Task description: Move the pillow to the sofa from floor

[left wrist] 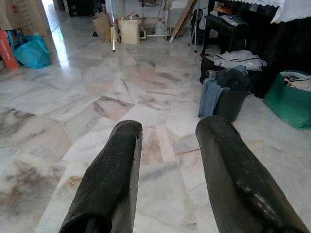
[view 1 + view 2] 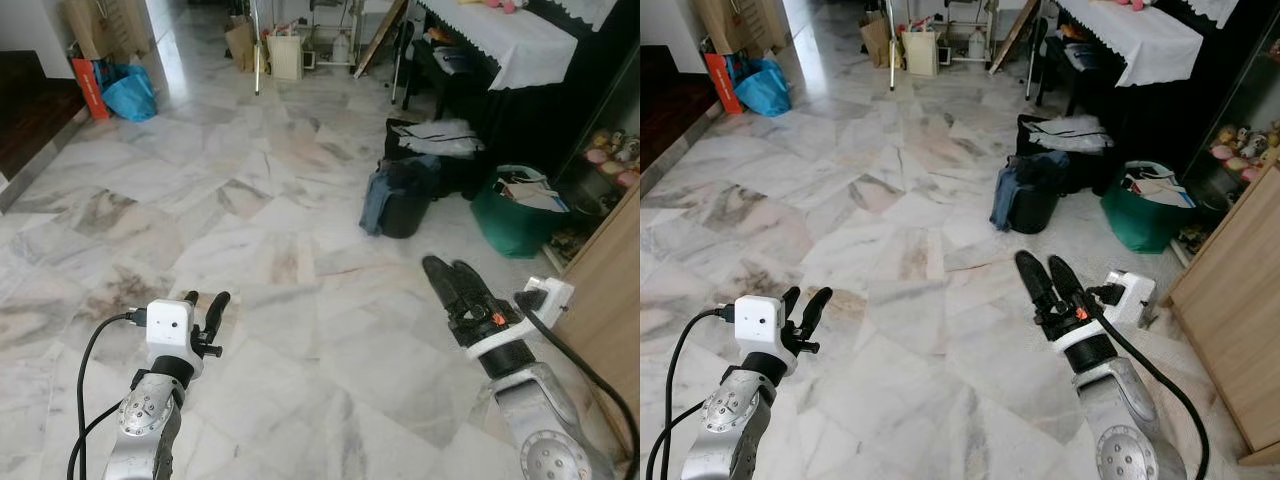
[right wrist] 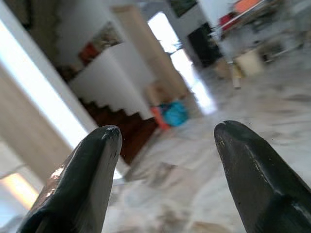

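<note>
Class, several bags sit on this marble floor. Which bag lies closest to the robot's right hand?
The dark bag with blue cloth draped on it, straight ahead of the right hand. The green bag sits further right by the cabinet; the blue plastic bag is far away.

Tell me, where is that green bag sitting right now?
The green bag sits on the marble floor to the robot's front right, beside the dark bin draped with clothes and below the white-clothed table.
</note>
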Motion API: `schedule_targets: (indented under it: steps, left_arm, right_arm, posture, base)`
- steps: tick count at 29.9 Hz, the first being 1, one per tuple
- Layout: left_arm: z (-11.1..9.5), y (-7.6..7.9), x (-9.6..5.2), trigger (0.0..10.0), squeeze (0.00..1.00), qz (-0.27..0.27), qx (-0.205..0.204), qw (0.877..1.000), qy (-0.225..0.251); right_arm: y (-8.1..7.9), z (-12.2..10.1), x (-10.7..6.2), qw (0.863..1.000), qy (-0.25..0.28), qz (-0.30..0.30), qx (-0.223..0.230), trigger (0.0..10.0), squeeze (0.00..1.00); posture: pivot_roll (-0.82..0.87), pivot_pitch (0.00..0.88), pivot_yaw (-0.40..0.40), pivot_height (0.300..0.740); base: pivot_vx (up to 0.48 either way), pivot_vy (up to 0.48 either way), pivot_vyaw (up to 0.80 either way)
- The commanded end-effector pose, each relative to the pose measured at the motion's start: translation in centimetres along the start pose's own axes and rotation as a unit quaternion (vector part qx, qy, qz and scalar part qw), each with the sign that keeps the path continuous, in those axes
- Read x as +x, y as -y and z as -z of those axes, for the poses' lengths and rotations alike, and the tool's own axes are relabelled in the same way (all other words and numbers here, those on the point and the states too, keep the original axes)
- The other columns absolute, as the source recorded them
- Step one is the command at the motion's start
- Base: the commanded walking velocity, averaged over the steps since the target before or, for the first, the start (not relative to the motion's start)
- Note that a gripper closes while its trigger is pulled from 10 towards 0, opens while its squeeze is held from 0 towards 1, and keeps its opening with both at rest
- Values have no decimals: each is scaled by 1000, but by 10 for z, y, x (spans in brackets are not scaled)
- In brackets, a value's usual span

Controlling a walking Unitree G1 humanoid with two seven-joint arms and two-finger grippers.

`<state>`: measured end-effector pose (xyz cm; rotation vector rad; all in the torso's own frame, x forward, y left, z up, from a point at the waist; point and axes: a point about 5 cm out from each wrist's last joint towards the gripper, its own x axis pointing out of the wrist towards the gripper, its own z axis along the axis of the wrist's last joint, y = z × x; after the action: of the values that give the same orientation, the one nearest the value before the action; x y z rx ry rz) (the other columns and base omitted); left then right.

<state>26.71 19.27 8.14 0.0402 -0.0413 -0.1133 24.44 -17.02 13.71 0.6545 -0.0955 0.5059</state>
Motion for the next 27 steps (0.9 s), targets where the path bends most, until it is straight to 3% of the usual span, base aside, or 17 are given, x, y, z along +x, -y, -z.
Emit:
schedule_targets:
  steps: [1, 2, 5, 11, 14, 15, 17, 18, 19, 21, 22, 23, 24, 25, 27]
  left_arm:
    - [-2, 1, 0, 10000, 0, 7, 2, 1000, 2]
    - [-1, 1, -2, 10000, 0, 9, 3, 1000, -1]
    - [0, 0, -3, 10000, 0, 9, 4, 1000, -4]
    - [2, 2, -2, 10000, 0, 12, 6, 1000, -8]
    - [5, 1, -3, 10000, 0, 7, 10, 1000, -17]
    - [9, -1, -4, 10000, 0, 2, 10, 1000, -24]
    - [13, -3, -5, 10000, 0, -1, 11, 999, -34]
    - [19, -6, -6, 10000, 0, -5, 13, 999, -48]
    - [19, -6, -6, 10000, 0, -5, 13, 999, -48]
    - [37, -14, -9, 10000, 0, -17, 12, 996, -88]
    - [37, -14, -9, 10000, 0, -17, 12, 996, -88]
    - [50, -19, -12, 10000, 0, -27, 1, 992, -121]
    - [50, -19, -12, 10000, 0, -27, 1, 992, -121]
    - [67, -24, -18, 10000, 0, -33, -4, 986, -165]
    - [84, -27, -25, 10000, 0, -35, -2, 976, -216]
  right_arm:
    - [-9, -2, -7, 999, -6, -45, 15, 10000, 0]
    - [-14, 2, -19, 996, -33, -78, 13, 10000, 0]
    - [-14, 6, -30, 995, -52, -86, 5, 10000, 0]
    - [29, 6, -53, 990, -78, 55, -104, 10000, 0]
    - [55, 0, -64, 983, -44, 151, -91, 10000, 0]
    - [71, 3, -71, 973, -44, 207, -96, 10000, 0]
    - [84, 9, -77, 960, -49, 258, -95, 10000, 0]
    - [97, 14, -85, 943, -50, 316, -90, 10000, 0]
    - [97, 14, -85, 943, -50, 316, -90, 10000, 0]
    - [122, 33, -105, 904, -71, 414, -83, 10000, 0]
    - [122, 33, -105, 904, -71, 414, -83, 10000, 0]
    - [131, 52, -119, 886, -99, 447, -66, 10000, 0]
    - [131, 52, -119, 886, -99, 447, -66, 10000, 0]
    - [134, 72, -131, 870, -139, 469, -53, 10000, 0]
    - [135, 89, -139, 856, -175, 485, -45, 10000, 0]
  posture:
    - [9, 0, -26, 740]
    - [9, 0, -26, 740]
    - [5, 0, -25, 740]
    - [0, 0, -22, 740]
    - [0, 0, -21, 740]
    - [-2, 0, -20, 740]
    - [0, 0, -20, 740]
    - [0, 0, -23, 740]
    - [0, 0, -23, 740]
    - [-2, 0, -25, 740]
    - [-2, 0, -25, 740]
    - [5, 0, -27, 740]
    - [5, 0, -27, 740]
    - [11, 0, -27, 740]
    - [17, 0, -27, 740]
  base:
    - [0, 0, 0]
    - [0, 0, 0]
    - [0, 0, 0]
    - [0, 0, 0]
    - [0, 0, 0]
    - [0, 0, 0]
    - [0, 0, 0]
    - [0, 0, 0]
    - [0, 0, 0]
    - [0, 0, 0]
    - [0, 0, 0]
    - [0, 0, 0]
    - [0, 0, 0]
    - [0, 0, 0]
    - [0, 0, 0]
